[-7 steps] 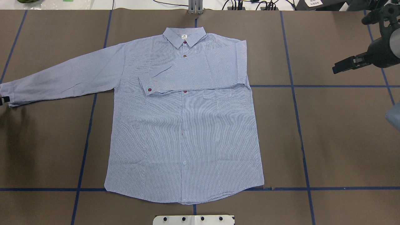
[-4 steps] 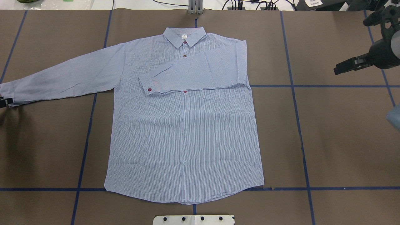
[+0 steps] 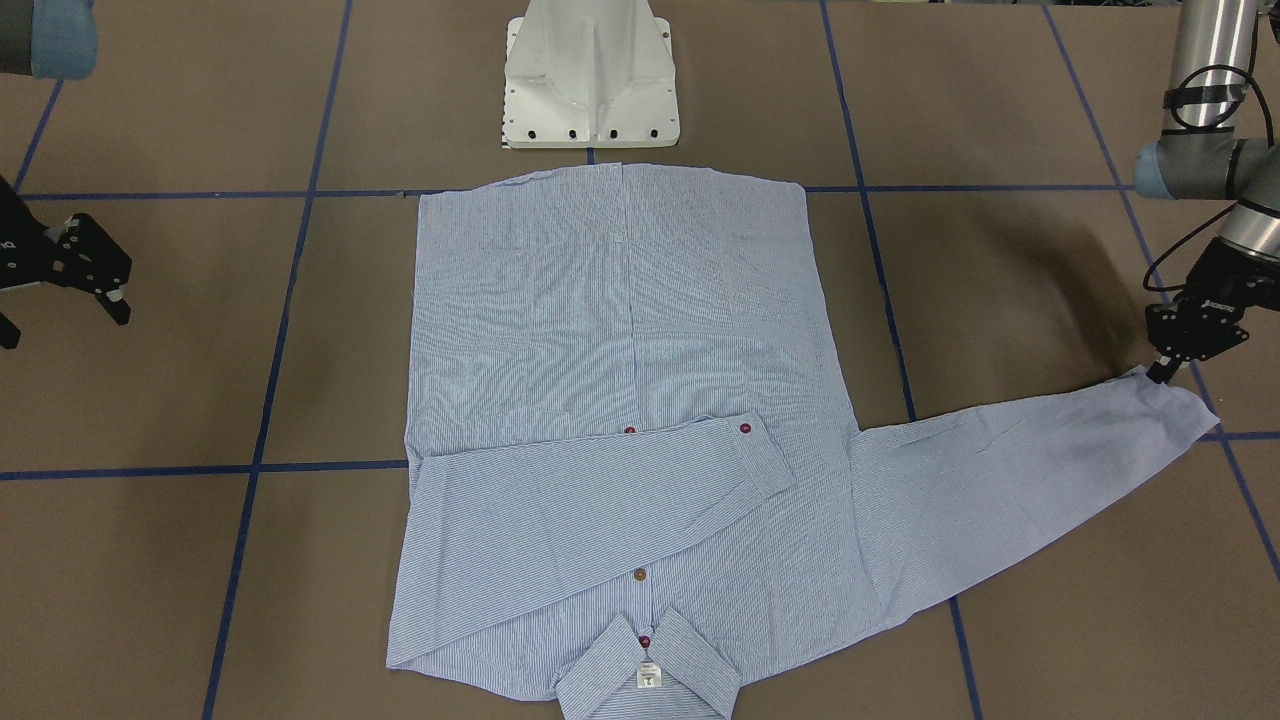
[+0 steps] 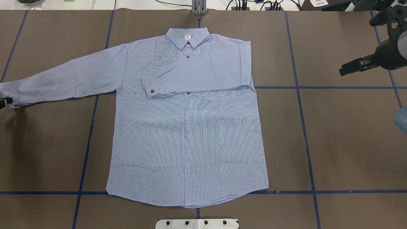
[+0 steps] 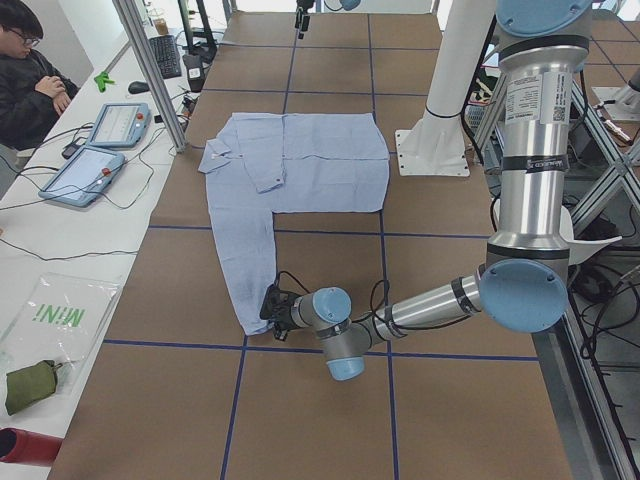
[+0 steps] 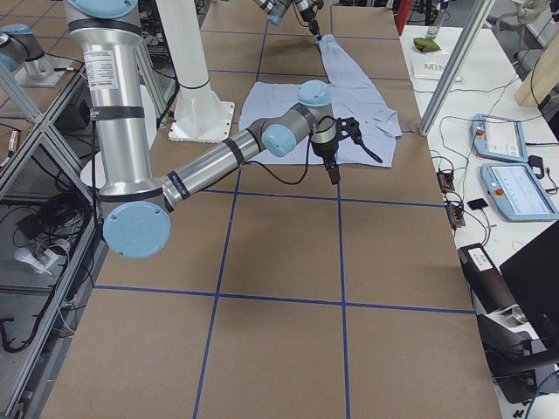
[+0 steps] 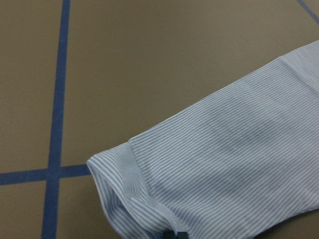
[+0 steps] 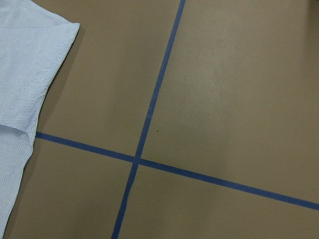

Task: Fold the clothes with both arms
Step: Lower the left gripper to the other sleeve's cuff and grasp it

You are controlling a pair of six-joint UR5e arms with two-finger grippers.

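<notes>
- Outstretched sleeve cuff of light blue-and-white fine-striped button shirt: end has shifted slightly rightward, away from overhead view's left edge.
- Black two-finger left claw, pinching cuff corner, crept along w/ it.
- Black right claw stayed put.

Shirt flat on table, centred, collar on the side away from the robot, hem next to the base. Right sleeve folded across the chest, its end past the button line. Left sleeve stretched out to robot's left, cuff well out from the body. Left arm jaws at that cuff's near corner. Right arm well apart, off the shirt's right side, jaws over the table.
</notes>
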